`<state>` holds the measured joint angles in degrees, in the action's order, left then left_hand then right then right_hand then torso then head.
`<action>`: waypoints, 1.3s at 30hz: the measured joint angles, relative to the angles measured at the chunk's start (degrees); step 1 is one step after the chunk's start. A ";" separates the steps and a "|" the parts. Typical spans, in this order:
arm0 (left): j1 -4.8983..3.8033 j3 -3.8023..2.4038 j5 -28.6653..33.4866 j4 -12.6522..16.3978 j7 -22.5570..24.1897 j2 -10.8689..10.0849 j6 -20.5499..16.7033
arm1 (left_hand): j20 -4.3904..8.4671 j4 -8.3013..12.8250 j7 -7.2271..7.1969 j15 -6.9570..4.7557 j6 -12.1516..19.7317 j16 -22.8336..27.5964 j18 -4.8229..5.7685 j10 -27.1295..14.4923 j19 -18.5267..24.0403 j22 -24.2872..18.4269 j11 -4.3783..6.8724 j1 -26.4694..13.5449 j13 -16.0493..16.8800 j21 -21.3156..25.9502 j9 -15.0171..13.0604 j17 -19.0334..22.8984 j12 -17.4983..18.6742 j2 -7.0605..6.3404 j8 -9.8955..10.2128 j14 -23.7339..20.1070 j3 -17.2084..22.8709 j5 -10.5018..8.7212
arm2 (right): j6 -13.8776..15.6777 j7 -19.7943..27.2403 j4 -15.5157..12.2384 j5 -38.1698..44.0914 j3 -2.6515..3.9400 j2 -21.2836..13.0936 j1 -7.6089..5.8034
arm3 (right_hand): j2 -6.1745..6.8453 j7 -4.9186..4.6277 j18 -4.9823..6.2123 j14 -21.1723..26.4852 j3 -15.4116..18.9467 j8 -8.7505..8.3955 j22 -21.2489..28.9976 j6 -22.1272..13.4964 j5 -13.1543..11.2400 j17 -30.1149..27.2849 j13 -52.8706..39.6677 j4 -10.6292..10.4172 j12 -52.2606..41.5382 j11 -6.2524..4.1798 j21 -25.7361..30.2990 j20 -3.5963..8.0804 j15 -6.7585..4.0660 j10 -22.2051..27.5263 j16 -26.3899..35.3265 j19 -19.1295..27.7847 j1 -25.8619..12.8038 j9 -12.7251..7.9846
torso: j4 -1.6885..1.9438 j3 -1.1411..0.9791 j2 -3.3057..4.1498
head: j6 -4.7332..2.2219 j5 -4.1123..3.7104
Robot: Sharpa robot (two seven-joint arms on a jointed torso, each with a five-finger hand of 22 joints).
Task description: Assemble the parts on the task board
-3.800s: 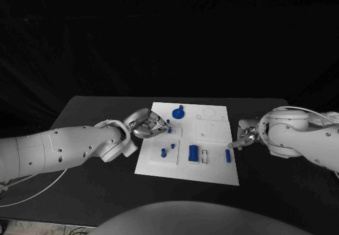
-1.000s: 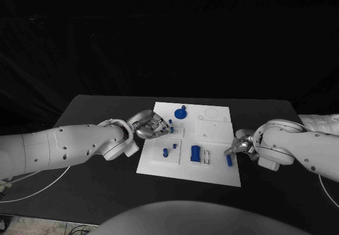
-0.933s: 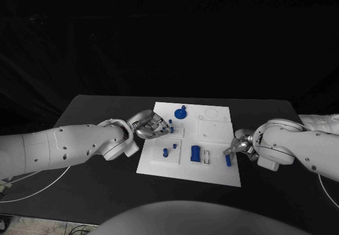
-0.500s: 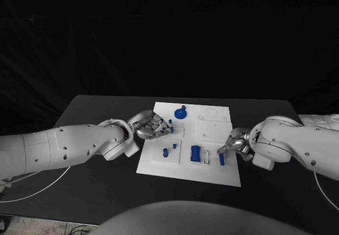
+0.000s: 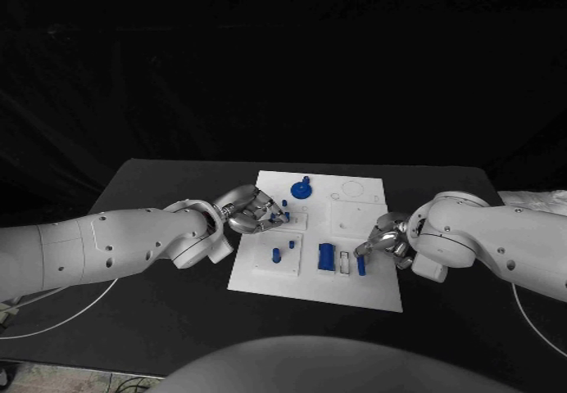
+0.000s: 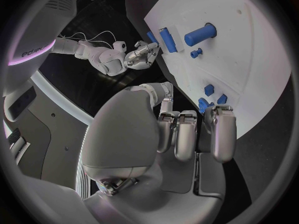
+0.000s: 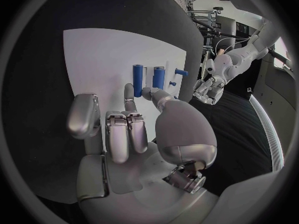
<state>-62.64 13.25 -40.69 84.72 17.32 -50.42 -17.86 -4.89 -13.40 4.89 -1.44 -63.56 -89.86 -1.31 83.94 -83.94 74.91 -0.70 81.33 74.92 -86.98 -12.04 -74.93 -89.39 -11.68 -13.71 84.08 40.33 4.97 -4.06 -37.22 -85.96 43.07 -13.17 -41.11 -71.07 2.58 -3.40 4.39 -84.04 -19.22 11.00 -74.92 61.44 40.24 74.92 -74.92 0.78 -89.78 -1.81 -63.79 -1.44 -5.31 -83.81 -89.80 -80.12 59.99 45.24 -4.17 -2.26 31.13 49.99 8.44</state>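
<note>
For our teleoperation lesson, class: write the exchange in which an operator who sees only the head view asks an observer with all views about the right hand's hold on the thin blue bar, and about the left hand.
Operator: Head view hides the fingertips. Does the right hand have the thin blue bar?
Observer: Right wrist view: the bar's near end sits between the thumb and a fingertip, so it looks pinched.
Operator: And the left hand?
Observer: Left wrist view: its fingers are curled, tips at the task board edge beside the small blue pegs; whether they grip one is unclear.
</note>
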 measured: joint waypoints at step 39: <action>0.01 0.00 -0.06 0.16 -0.66 -0.16 1.44 | 0.00 0.16 0.21 0.00 0.21 0.00 0.00 0.00 0.00 0.00 0.00 0.00 -0.01 0.00 -0.02 0.02 0.00 0.00 -0.22 0.00 0.16 0.00 | 3.31 0.73 2.46 -4.07 -0.01 3.09 1.15 | -0.98 0.70 0.89 0.02 -1.27 -0.06 0.02 -2.58 -7.01 -0.02 0.01 0.96 0.00 -0.02 4.63 -0.61 0.40 -0.02 0.62 1.84 -1.58 2.01 | -0.01 0.00 -0.01 | 0.00 0.49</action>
<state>-62.63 13.25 -40.75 84.89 16.66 -50.57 -16.42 -4.89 -13.25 5.10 -1.44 -63.34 -89.86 -1.31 83.94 -83.94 74.91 -0.70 81.33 74.91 -86.98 -12.07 -74.91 -89.39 -11.69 -13.93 84.08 40.49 4.97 -0.76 -36.49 -83.50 39.00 -13.18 -38.02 -69.91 1.61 -2.70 5.28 -84.02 -20.50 10.94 -74.90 58.86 33.23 74.91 -74.91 1.74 -89.78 -1.83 -59.15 -2.05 -4.91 -83.83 -89.18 -78.27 58.41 47.25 -4.18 -2.26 31.12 49.99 8.93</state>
